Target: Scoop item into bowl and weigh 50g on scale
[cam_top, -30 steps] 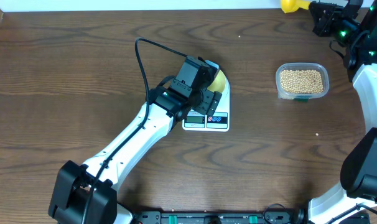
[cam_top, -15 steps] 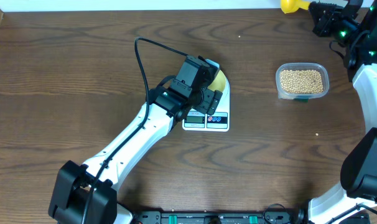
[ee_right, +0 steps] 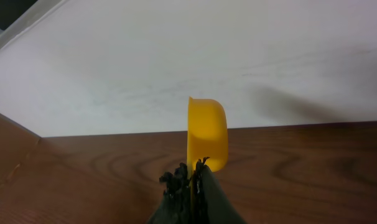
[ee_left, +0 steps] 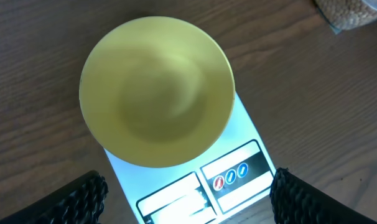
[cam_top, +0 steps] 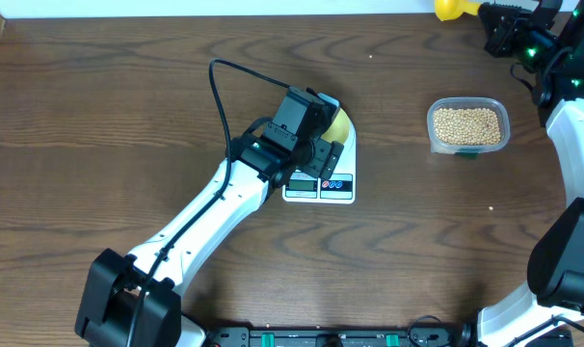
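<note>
Your left gripper (ee_left: 188, 198) hangs above the scale (ee_left: 238, 180). Its jaws are spread wide, one finger showing at either side of the scale's front, and neither touches the bowl (ee_left: 156, 99). The bowl sits upright on the scale's round platform, near the middle of the table (cam_top: 128, 96), and the display and buttons show in front of it. Your right gripper (ee_right: 191, 182) is up at the table's far right corner. Its jaws are pressed together on the thin handle of a yellow scoop (ee_right: 207, 130), which is turned on edge. The beans (cam_top: 467, 123) lie in a clear tub (cam_top: 431, 125) toward the right edge, well apart from the scale.
</note>
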